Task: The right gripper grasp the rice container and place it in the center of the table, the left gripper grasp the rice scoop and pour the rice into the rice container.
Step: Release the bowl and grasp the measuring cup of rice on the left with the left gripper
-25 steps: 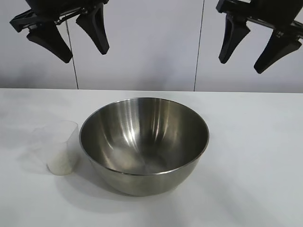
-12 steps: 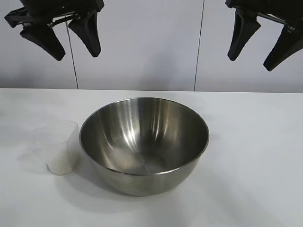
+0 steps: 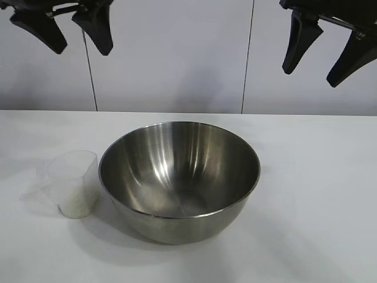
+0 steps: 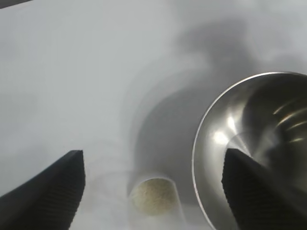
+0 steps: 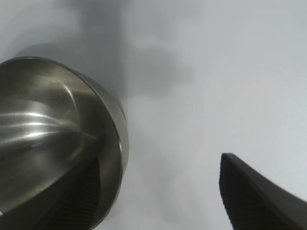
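The rice container (image 3: 179, 177), a wide steel bowl, stands upright at the middle of the white table (image 3: 318, 194). The rice scoop (image 3: 72, 183), a clear plastic cup, stands upright just to its left, with white rice (image 3: 76, 206) in its bottom. My left gripper (image 3: 82, 50) hangs open and empty high above the scoop. My right gripper (image 3: 309, 76) hangs open and empty high to the right of the bowl. The left wrist view looks down on my open left gripper (image 4: 153, 153), the rice (image 4: 153, 195) in the scoop and the bowl (image 4: 254, 143). The right wrist view shows my open right gripper (image 5: 160, 160) and the bowl (image 5: 48, 124).
A grey panelled wall (image 3: 177, 53) rises behind the table. Bare white tabletop lies to the right of the bowl (image 3: 318, 236) and in front of it.
My left gripper has risen and drifted to the left, away from the scoop. My right gripper has risen slightly and shifted right. The bowl and the scoop have not moved.
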